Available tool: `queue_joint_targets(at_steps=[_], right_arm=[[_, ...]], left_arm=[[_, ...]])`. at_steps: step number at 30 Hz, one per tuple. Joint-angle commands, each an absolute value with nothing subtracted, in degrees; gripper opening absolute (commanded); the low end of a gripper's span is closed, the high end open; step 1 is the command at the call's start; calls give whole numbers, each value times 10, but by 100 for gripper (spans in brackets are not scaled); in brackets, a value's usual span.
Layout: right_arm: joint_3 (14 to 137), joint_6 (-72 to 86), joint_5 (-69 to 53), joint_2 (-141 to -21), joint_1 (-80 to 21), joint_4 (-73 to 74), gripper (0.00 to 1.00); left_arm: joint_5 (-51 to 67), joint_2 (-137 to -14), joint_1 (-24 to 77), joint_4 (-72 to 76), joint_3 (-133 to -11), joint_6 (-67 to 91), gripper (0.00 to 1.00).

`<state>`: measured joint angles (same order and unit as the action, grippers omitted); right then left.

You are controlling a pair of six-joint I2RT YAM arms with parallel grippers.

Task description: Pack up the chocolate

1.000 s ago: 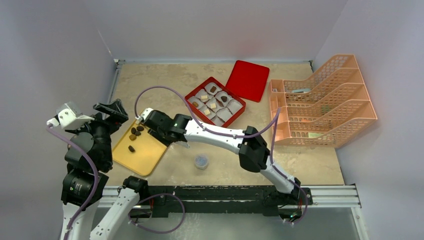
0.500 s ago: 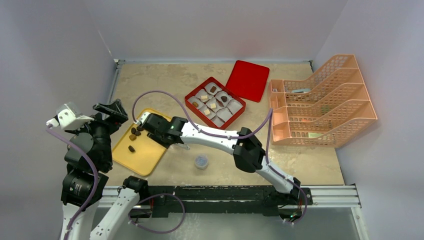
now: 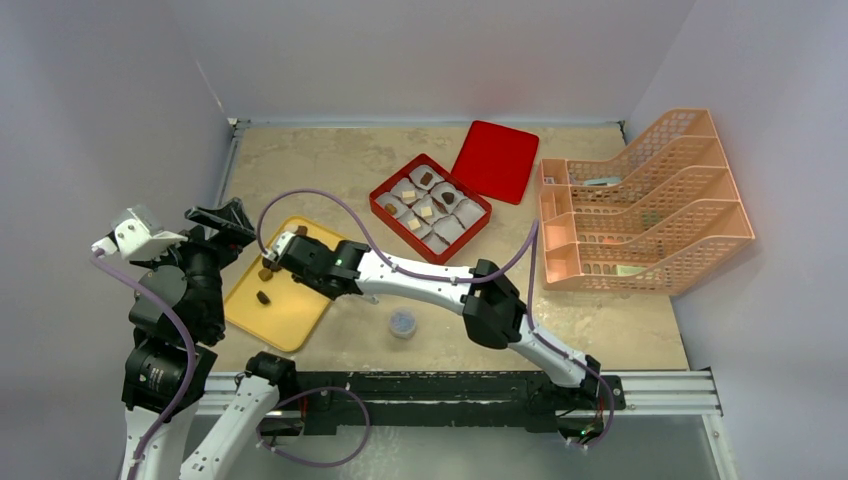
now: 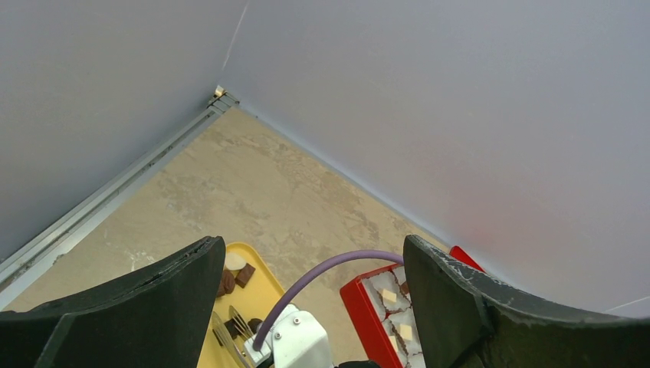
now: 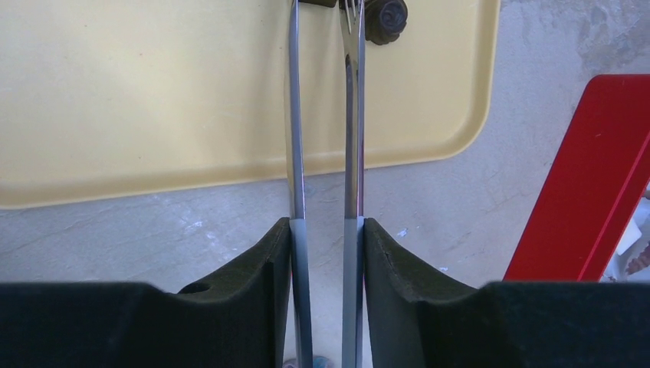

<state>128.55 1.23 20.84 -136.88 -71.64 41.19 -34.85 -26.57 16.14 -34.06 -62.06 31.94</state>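
A few dark chocolate lumps (image 3: 263, 297) lie on a yellow tray (image 3: 290, 315), with more at its far end (image 3: 301, 231). My right gripper (image 3: 292, 256) is shut on metal tongs (image 5: 322, 115) and reaches over the tray. The tong arms stand a little apart. A round dark chocolate (image 5: 385, 19) lies just right of the tips, and another dark piece shows between them at the frame's top edge. The red box (image 3: 376, 196) holds white liners, several with chocolates. My left gripper (image 4: 310, 249) is open and empty, raised left of the tray.
A red lid (image 3: 495, 160) lies behind the box. A small grey-blue cap (image 3: 402, 322) sits on the table near the front. An orange file rack (image 3: 640, 205) stands at the right. Walls close in on the left and back.
My right arm has dipped a little, lowering the tongs over the yellow tray towards the chocolates. The left arm has not moved.
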Motion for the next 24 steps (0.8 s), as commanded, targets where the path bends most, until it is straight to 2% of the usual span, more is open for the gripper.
queue_joint_targets(at_steps=[1,10,24], right_arm=[[1307,8,235,-1355,-720,414,34],[1264,25,193,-1310,-721,386,29],[1200,48,197,-1244,-720,385,26]], left_arm=[[-354,-263,160,-329,-634,324,85],[-353,-262,160,-328,-621,325,85],[-352,-260,160,-327,-605,322,85]])
